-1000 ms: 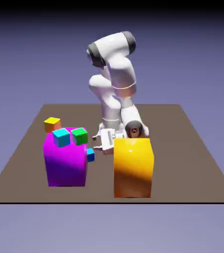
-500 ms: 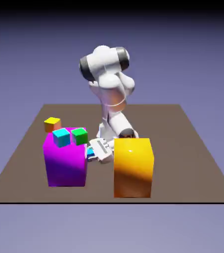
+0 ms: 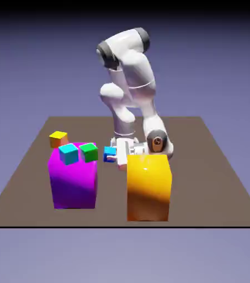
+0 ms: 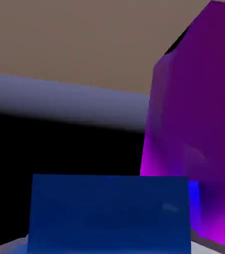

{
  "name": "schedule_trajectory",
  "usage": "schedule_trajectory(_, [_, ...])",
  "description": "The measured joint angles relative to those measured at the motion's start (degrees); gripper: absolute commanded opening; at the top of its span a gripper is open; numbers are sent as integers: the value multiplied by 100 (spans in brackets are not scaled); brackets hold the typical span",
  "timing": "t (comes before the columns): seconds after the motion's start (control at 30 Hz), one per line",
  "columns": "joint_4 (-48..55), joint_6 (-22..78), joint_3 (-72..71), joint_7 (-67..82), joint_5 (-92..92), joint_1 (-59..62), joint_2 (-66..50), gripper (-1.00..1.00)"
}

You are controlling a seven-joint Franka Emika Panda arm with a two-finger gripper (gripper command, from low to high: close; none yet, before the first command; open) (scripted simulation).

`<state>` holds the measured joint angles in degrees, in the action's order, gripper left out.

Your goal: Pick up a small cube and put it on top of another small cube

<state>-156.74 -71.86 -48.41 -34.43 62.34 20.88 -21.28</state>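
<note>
Since the earlier frame the white two-finger gripper (image 3: 114, 155) has risen beside the big magenta block (image 3: 73, 182), clamped on the tiny plain blue cube (image 3: 110, 153), still lower than the green small cube (image 3: 89, 152), apparently for stacking.

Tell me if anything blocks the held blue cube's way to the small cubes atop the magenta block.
The magenta block itself does. The tool holds the blue cube beside the magenta block, lower than the green cube and cyan cube; the block's upper part lies between.
</note>
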Motion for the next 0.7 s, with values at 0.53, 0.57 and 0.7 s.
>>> schedule_trajectory(0.53, [1841,483,-260,3045,-2028,91,1520,-100])
schedule_trajectory(0.57, [1947,451,-52,3071,-1944,14,1502,-100])
schedule_trajectory(0.7, [2371,325,778,3176,-1612,-295,1429,-100])
